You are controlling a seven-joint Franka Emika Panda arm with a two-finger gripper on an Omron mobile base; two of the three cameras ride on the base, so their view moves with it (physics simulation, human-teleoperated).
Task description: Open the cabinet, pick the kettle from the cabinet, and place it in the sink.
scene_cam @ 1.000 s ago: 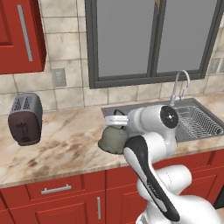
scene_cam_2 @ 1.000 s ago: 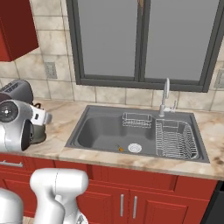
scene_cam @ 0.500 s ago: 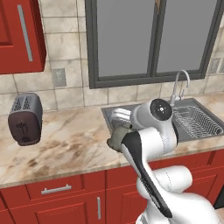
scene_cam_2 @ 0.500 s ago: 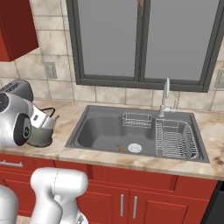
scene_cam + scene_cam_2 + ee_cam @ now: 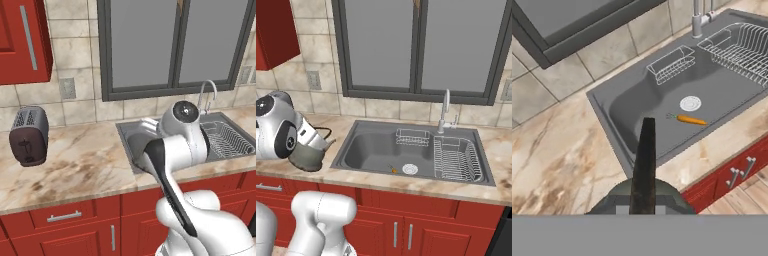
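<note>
My gripper (image 5: 640, 208) is shut on the dark arched handle of the grey-green kettle (image 5: 643, 196). The kettle (image 5: 307, 155) hangs over the marble counter just left of the sink (image 5: 356, 169), near the counter's front edge. My gripper (image 5: 309, 136) comes down on the handle from the upper left. The sink (image 5: 619, 107) is a grey steel basin ahead and to the right in the hand view. In the left base view my arm hides the kettle. The red wall cabinet (image 5: 20, 42) with its silver bar handle hangs at the upper left.
A small carrot (image 5: 690, 120) lies on the sink floor beside the drain (image 5: 690, 103). A wire dish rack (image 5: 457, 158) fills the sink's right part, with the chrome faucet (image 5: 444, 111) behind it. A toaster (image 5: 28, 136) stands at the counter's far left.
My arm has swung right with the kettle in its grip, a little nearer to the sink's left rim. The kettle has dropped from sight behind the arm in the left base view.
</note>
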